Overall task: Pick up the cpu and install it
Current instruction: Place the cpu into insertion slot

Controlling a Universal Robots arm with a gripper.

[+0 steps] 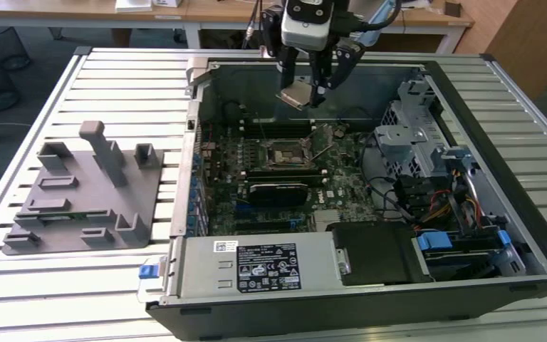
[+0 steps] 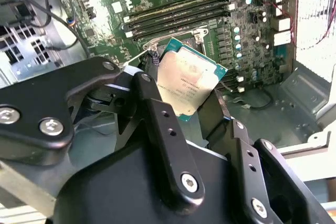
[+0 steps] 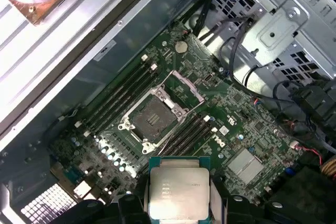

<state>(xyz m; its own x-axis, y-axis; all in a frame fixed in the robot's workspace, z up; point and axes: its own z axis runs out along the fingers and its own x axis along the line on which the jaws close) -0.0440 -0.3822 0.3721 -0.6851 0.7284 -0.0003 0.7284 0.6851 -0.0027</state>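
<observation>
A: The gripper (image 1: 304, 98) hangs high over the open computer case (image 1: 501, 142), its fingers clamped on the cpu (image 1: 293, 95) by two opposite edges, silver top showing.

B: And it's well clear of the board. In the first wrist view the socket (image 3: 153, 117) sits bare on the motherboard (image 3: 247, 129) between the rows of memory slots (image 3: 118, 98), and its metal frame (image 3: 184, 85) looks swung open. Nothing is seated.

A: From the exterior view the chip is tilted in the fingers, one corner low. I'd say that's the thing to fix: get it level and square its edges to the socket before any descent.

B: Agreed. It's a thin grip on the rim, so slow, smooth travel suits it, because a jolt could twist the chip.

A: And it should go straight down, with no sliding across the contacts. If a corner lands first, it likely catches on the frame.

B: The grey fixture plate (image 1: 83, 192) sits outside the case on the exterior view's left, well apart.
</observation>
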